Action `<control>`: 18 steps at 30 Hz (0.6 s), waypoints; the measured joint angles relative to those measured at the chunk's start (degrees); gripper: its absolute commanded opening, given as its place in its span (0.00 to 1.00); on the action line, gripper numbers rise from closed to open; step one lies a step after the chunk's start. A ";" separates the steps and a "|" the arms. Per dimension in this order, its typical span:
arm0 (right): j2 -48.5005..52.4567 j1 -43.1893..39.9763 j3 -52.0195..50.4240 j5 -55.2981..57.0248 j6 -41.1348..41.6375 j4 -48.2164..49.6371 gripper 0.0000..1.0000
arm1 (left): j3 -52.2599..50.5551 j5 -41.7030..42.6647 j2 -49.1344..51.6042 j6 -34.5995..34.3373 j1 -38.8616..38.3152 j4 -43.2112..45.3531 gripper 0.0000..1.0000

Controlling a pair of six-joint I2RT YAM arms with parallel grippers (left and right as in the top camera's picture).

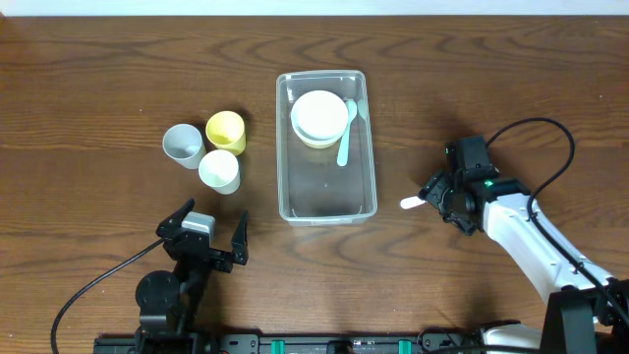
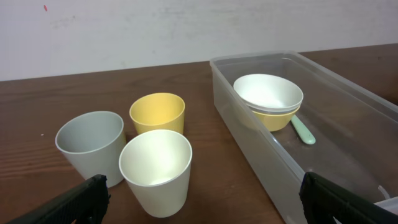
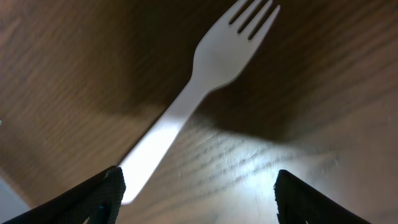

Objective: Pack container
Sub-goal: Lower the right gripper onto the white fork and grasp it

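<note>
The clear plastic container (image 1: 326,202) stands at the table's middle and holds stacked white and yellow bowls (image 1: 320,116) and a mint green spoon (image 1: 346,136). It also shows in the left wrist view (image 2: 261,155). A white plastic fork (image 3: 205,81) lies on the table right of the container; its handle end shows in the overhead view (image 1: 410,204). My right gripper (image 3: 199,202) is open just above the fork, its handle end sticking out past the jaws. My left gripper (image 2: 202,205) is open and empty near the front edge, in front of the cups.
Three cups stand left of the container: grey (image 1: 183,145), yellow (image 1: 225,131) and white (image 1: 219,171). In the left wrist view they are the grey cup (image 2: 92,146), the yellow cup (image 2: 158,113) and the white cup (image 2: 156,169).
</note>
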 measured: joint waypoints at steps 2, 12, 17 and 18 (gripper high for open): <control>0.00 0.00 -1.05 0.87 0.02 1.99 0.77 | 0.00 -0.02 0.00 0.00 0.00 0.00 0.98; 0.00 0.00 -4.20 5.99 0.20 7.17 0.72 | 0.00 -0.02 0.00 0.00 0.00 0.00 0.98; 0.39 0.00 -6.36 7.15 0.22 12.09 0.71 | 0.00 0.00 0.00 0.00 0.00 0.00 0.98; 0.74 0.00 -6.64 7.21 0.22 12.92 0.70 | 0.00 -0.02 0.00 0.00 0.00 0.00 0.98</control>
